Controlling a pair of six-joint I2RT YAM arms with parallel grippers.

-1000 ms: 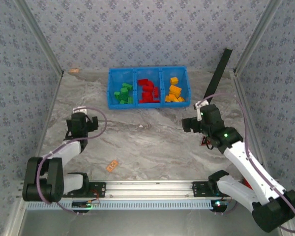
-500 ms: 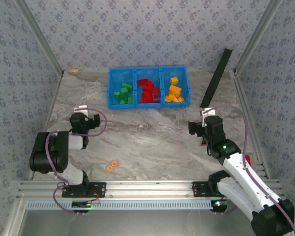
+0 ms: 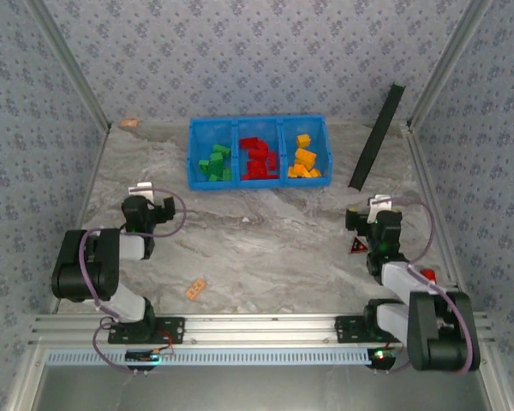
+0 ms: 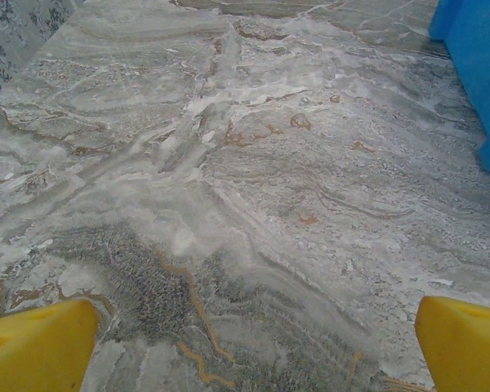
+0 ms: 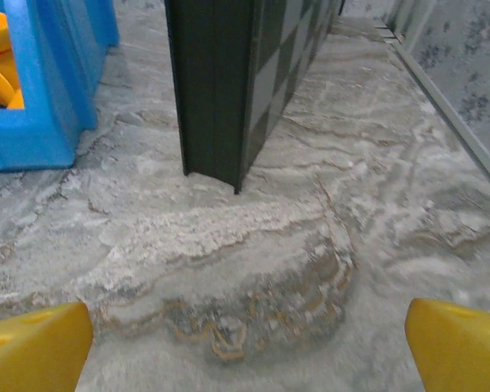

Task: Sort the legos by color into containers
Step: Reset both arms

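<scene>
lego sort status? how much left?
Done: green legos sit in the blue bin tray's left compartment, red legos in the middle, orange-yellow legos in the right. In hand: nothing; left gripper and right gripper are open and empty above the marble table. Left: apparently nothing; the pale peach flat piece on the table is no brick.

3 containers (image 3: pixel 235 147) (1 tray (image 3: pixel 259 183)), 2 pincers (image 4: pixel 249 347) (image 5: pixel 245 343)

dark bar (image 5: pixel 220 90), blue bin (image 5: pixel 41 139), marble table (image 5: pixel 310 269)
</scene>
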